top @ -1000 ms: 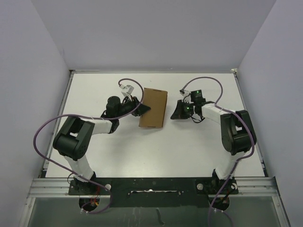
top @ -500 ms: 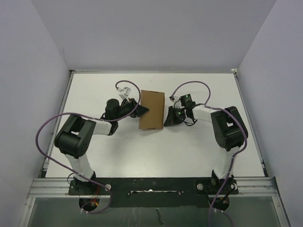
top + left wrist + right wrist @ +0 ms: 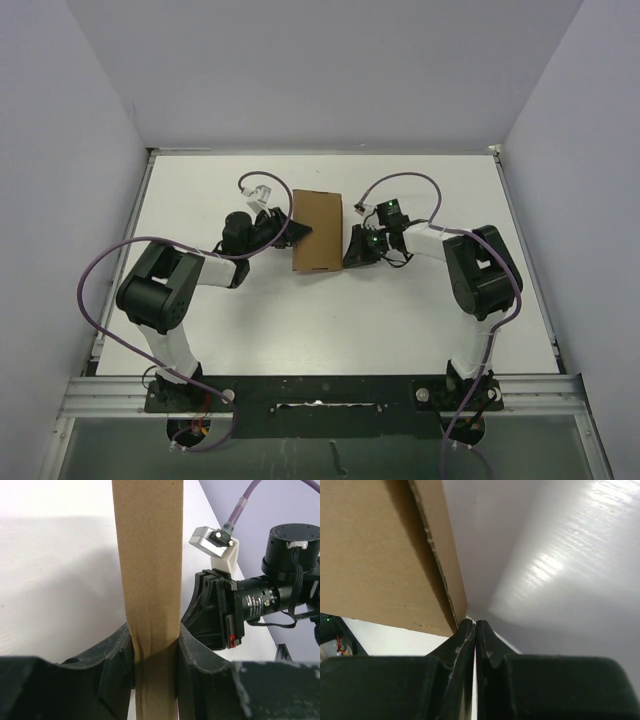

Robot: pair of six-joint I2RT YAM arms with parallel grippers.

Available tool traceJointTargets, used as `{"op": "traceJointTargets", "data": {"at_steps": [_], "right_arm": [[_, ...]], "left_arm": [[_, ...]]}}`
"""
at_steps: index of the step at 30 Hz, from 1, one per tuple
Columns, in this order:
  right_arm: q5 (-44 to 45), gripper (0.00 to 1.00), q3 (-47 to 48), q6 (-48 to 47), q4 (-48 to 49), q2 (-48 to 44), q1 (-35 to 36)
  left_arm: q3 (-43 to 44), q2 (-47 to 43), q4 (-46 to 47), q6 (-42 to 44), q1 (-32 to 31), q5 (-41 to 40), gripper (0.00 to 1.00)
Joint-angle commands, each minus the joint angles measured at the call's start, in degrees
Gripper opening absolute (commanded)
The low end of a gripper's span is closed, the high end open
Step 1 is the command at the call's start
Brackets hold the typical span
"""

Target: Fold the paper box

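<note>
Top external view:
- Paper box (image 3: 318, 231): plain brown, on the white table (image 3: 200, 190), centre and toward the far side, between the two arms.
- Left gripper (image 3: 297, 232): at the box's left edge.
- Right gripper (image 3: 351, 251): at the box's right near corner.

Left wrist view:
- Paper box (image 3: 150, 565): seen as an upright brown strip running up the frame.
- Left gripper (image 3: 154, 657): clamped on the strip, one black jaw pressed to each face, cardboard creased at the grip.
- Right gripper (image 3: 212, 610): just right of the box, grey camera (image 3: 215, 540) on top.

Right wrist view:
- Right gripper (image 3: 474, 629): jaws closed together, nothing visible between them.
- Paper box (image 3: 375, 555): at the left, its corner just beside the tips; contact cannot be told.
</note>
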Motion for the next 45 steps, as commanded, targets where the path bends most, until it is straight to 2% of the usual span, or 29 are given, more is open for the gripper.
{"op": "traceJointTargets", "data": {"at_steps": [1,11,15,22,33,40,45], "right_arm": [[-5.3,0.0,1.2,3.8,4.6,-4.6,2.1],[-5.3,0.0,0.5,4.5,4.4,-5.7,-2.3],[0.5,0.0,3.1,-2.1,-0.8,-5.4,-4.2],[5.0,0.0,4.5,-8.6,-1.1,-6.2,-7.8],[5.5,0.0,6.7,-7.3,-2.3,-9.8,-0.6],[5.2,0.0,6.1,-5.5,-2.9,-9.4,-7.5],[5.6,0.0,6.3,-5.9,-2.9,-10.2,-8.2]], "left_arm": [[0.0,1.8,2.6,1.0,-0.7,-4.2,0.17],[0.5,1.7,3.4,1.3,-1.5,-2.9,0.17],[0.5,2.1,6.6,0.5,-0.9,1.3,0.17],[0.7,2.3,8.8,-1.0,-0.2,9.7,0.17],[3.7,5.1,9.8,-2.3,-5.4,8.9,0.17],[3.7,3.0,7.2,-0.7,-5.3,9.3,0.17],[3.7,3.4,8.3,-1.7,-5.8,11.0,0.17]]}}
